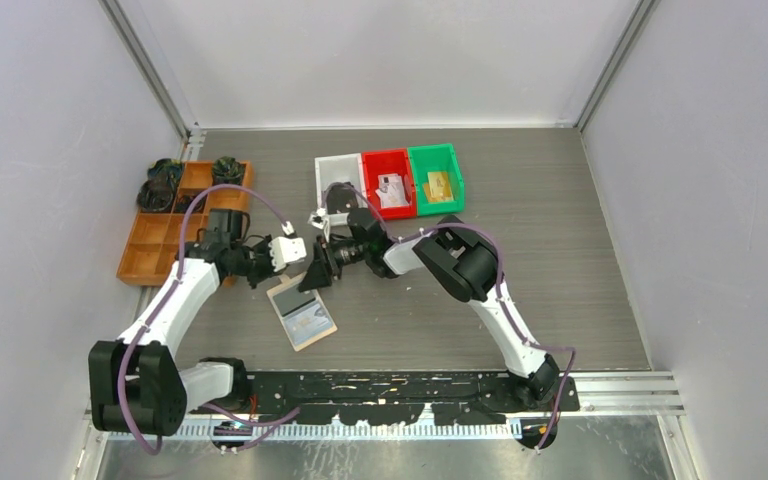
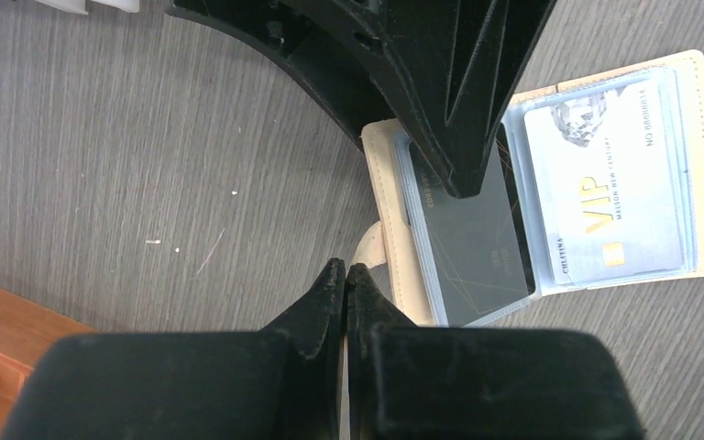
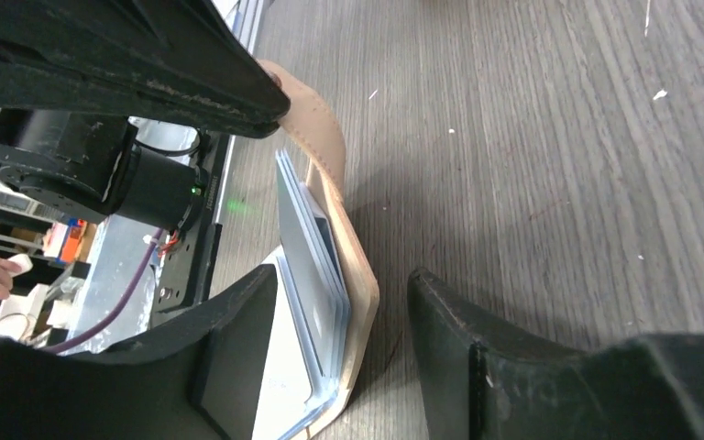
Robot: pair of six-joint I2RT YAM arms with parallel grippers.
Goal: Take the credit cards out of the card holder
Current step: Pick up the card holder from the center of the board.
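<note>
The tan card holder (image 1: 302,315) lies open on the table, one cover lifted on edge (image 3: 353,266). Its clear sleeves hold credit cards: a pale VIP card (image 2: 605,183), a dark card (image 2: 477,238), and their edges (image 3: 307,257) fan out in the right wrist view. My left gripper (image 2: 346,270) is shut at the holder's snap tab (image 2: 373,246) and holds it up (image 3: 316,128). My right gripper (image 3: 344,275) stands open astride the raised cover. One of its fingers is on the sleeve side and the other on the outer side, with a gap there. From above, the right gripper (image 1: 317,270) meets the left gripper (image 1: 295,250).
White (image 1: 340,180), red (image 1: 390,183) and green (image 1: 435,178) bins stand at the back centre, holding small items. A wooden compartment tray (image 1: 175,225) with dark objects sits at the left, close to the left arm. The arms' base rail (image 1: 390,385) runs along the near edge.
</note>
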